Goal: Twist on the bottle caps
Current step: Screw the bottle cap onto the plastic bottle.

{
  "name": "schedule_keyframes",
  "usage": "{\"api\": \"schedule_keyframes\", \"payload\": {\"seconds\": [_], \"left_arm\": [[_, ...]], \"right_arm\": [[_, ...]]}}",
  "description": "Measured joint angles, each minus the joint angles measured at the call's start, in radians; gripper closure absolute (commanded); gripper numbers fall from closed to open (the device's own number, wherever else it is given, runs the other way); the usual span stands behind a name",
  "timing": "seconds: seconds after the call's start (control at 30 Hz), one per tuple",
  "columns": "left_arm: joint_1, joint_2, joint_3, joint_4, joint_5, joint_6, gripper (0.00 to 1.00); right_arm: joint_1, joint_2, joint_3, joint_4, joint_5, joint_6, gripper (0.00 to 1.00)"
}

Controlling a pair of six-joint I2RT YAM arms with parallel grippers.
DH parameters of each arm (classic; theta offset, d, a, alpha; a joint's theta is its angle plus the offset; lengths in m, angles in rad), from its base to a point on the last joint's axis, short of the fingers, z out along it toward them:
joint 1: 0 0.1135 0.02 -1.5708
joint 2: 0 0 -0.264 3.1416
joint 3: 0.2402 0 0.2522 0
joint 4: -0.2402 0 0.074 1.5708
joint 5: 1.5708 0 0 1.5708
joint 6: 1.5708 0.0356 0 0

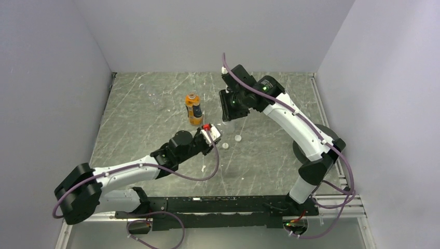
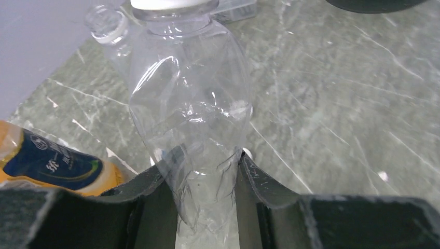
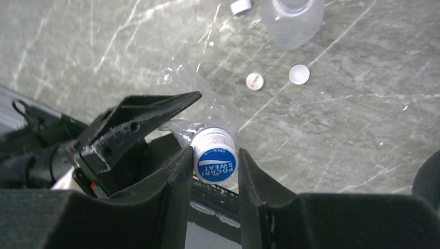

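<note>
Pinching blue cap (image 3: 215,162) snug in right claw (image 3: 214,155), right atop clear bottle (image 2: 192,114); squeezing that bottle's lower body in left claw (image 2: 207,168), partly closed. Orange bottle (image 1: 194,109) just beside left claw, three loose white caps (image 3: 299,74) on worktop (image 3: 363,129) nearby.

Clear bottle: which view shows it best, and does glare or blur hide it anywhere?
Left wrist: sharp, clear bottle outlined by bright highlights, clamped in the left gripper. Right wrist: blue-topped cap crisp in the right gripper, bottle body beneath nearly invisible. Top external: bottle almost lost against the table.
</note>
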Motion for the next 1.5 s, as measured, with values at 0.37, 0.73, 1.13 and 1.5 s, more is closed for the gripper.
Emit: {"api": "schedule_keyframes", "payload": {"seconds": [0.37,0.73,1.13,1.5], "left_arm": [[0.003,0.172,0.084,0.142,-0.170,0.029,1.00],[0.006,0.051,0.089,0.089,-0.017,-0.027,1.00],[0.208,-0.237,0.089,-0.287,0.619,-0.116,1.00],[0.307,-0.253,0.148,-0.455,1.089,-0.167,1.00]], "right_arm": [[-0.068,0.037,0.040,0.069,0.091,0.178,0.69],[-0.023,0.011,0.047,0.077,0.038,0.193,0.00],[-0.026,-0.453,-0.195,0.179,-0.139,-0.082,0.07],[0.093,-0.435,-0.298,0.236,-0.382,-0.240,0.22]]}}
